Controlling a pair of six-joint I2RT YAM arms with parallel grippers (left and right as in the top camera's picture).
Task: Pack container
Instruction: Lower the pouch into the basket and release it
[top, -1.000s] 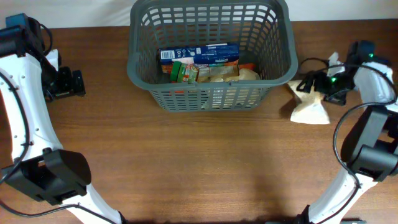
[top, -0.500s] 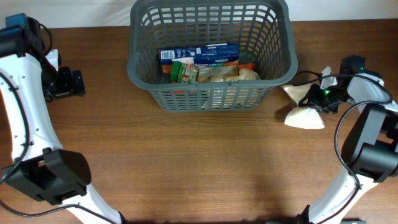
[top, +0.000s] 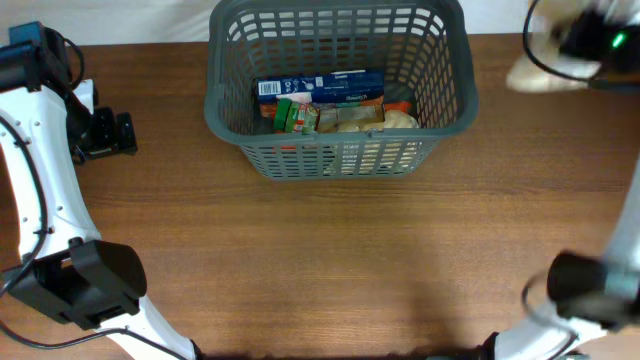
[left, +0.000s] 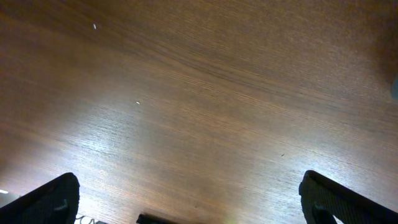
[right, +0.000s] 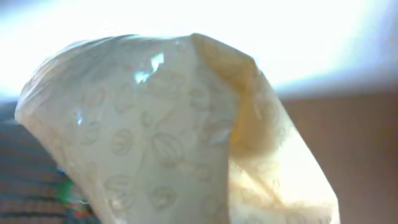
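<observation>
Your right gripper (top: 572, 45), clamped on the pale printed plastic bag (right: 168, 137), hangs right of the dark grey slotted plastic basket (top: 340, 160); swing left.

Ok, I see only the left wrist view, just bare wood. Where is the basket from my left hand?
Observer: The basket stands to the right of the left hand, apart from it.
Operator: Is something inside already?
Observer: Yes, a blue box and a green packet.
Operator: And the right hand?
Observer: The right hand, blurred overhead, is beyond the basket's right side, holding a pale patterned bag.
</observation>
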